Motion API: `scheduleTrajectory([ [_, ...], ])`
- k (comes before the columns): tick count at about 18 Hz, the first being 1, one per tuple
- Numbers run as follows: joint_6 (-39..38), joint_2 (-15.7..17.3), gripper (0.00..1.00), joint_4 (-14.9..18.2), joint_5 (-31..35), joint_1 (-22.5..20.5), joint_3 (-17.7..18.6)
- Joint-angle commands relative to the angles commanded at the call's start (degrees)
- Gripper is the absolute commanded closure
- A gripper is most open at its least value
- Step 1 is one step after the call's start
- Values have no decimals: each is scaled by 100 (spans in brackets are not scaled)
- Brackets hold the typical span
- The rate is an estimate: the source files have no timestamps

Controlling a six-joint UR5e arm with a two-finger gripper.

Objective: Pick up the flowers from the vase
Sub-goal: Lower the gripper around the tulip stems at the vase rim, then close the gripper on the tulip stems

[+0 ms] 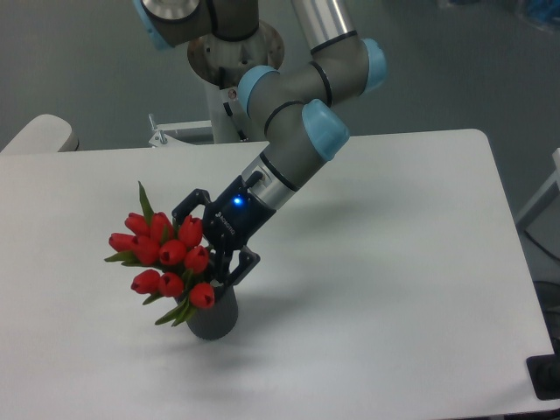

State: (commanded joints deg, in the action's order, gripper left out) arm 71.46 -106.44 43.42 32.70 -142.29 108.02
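Observation:
The flowers (166,255) are a tight bunch of red tulip buds with green leaves, leaning left out of the vase (213,313), a small dark grey cylinder standing on the white table (385,289). My gripper (206,241) comes in from the upper right, tilted down toward the bunch. Its dark fingers are spread open on either side of the bunch's right edge, just above the vase mouth. The stems are hidden behind buds and fingers.
The arm's base (232,66) stands behind the table's far edge. A pale rounded object (39,133) sits off the far left corner. A dark item (546,378) lies at the table's front right edge.

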Motion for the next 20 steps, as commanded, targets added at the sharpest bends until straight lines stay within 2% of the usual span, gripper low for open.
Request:
scheduleTrajectory([
  [4, 0, 9, 48, 0, -9, -18, -17],
  [9, 0, 18, 60, -9, -9, -44, -26],
  [16, 0, 70, 60, -18, -44, -131, -26],
  [20, -245, 123, 60, -9, -377, -229, -26],
])
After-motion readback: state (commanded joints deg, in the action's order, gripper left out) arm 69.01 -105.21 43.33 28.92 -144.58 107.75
